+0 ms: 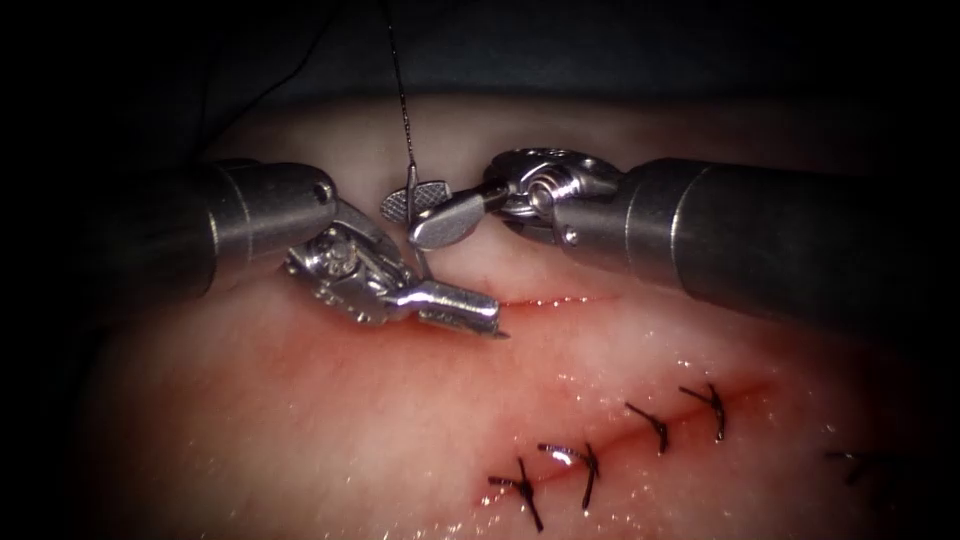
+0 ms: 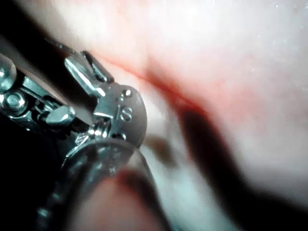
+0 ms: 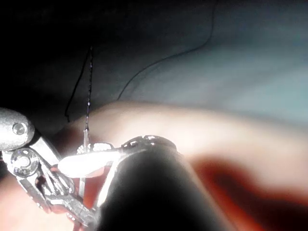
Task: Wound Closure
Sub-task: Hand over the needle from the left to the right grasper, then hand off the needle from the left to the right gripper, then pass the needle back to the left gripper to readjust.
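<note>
Your left arm's pincer lies low over the pale, glistening pork-belly tissue, pointing toward the picture's right. Its two steel halves are together and look clamped on the thin curved steel needle, though the exact place along the curve is hidden by the metal. From that grip the needle rises almost straight up. A small dark point juts out under the pincer's tip, just below the short open cut. You cannot tell whether it enters the tissue there.

Your right arm's pincer comes in from the right, just above the left one. Its halves are apart, the ribbed inner face of one turned toward the endoscope, and the needle's upper end stands between them, so it grips nothing. From that upper end the fine dark thread runs upward out of the picture. The right wrist view shows the same thread climbing above the bright open half.

Red fluid lines the open cut. A second cut lies lower right, closed by four dark thread stitches.
</note>
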Controlling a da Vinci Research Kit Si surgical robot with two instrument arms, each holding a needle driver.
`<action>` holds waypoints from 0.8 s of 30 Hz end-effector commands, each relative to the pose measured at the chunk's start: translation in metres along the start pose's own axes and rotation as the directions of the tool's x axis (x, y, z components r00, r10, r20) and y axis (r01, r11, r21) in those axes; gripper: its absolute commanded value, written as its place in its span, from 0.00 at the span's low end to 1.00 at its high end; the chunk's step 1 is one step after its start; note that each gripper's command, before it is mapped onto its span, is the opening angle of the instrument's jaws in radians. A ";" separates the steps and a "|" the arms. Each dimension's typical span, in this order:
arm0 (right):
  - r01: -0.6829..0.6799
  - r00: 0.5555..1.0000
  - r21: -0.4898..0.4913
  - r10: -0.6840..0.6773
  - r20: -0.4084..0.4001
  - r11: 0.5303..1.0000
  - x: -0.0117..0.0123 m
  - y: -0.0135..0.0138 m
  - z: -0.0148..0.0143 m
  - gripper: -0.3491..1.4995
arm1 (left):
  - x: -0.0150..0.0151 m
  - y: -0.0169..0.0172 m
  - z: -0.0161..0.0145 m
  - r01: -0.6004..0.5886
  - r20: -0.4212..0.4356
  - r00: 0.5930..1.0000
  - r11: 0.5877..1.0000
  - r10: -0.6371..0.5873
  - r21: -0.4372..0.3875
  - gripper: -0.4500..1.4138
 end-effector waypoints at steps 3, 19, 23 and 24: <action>0.002 1.000 0.007 -0.002 0.002 1.000 0.0007 0.0003 0.0011 0.00 | -0.0007 -0.0003 0.0006 -0.006 -0.002 1.000 1.000 0.006 0.000 0.00; 0.099 0.992 -0.169 -0.111 -0.066 0.981 0.0021 0.0005 -0.0012 0.00 | 0.0004 -0.0009 0.0003 0.274 0.172 0.947 0.962 -0.270 0.003 0.80; 0.112 0.986 -0.245 -0.139 -0.095 0.963 0.0028 0.0005 -0.0022 0.00 | 0.0005 -0.0008 0.0003 0.305 0.294 0.906 0.951 -0.304 0.045 0.84; 0.118 0.982 -0.288 -0.154 -0.105 0.950 0.0029 0.0005 -0.0025 0.00 | 0.0007 -0.0005 0.0004 0.304 0.342 0.890 0.951 -0.303 0.052 0.83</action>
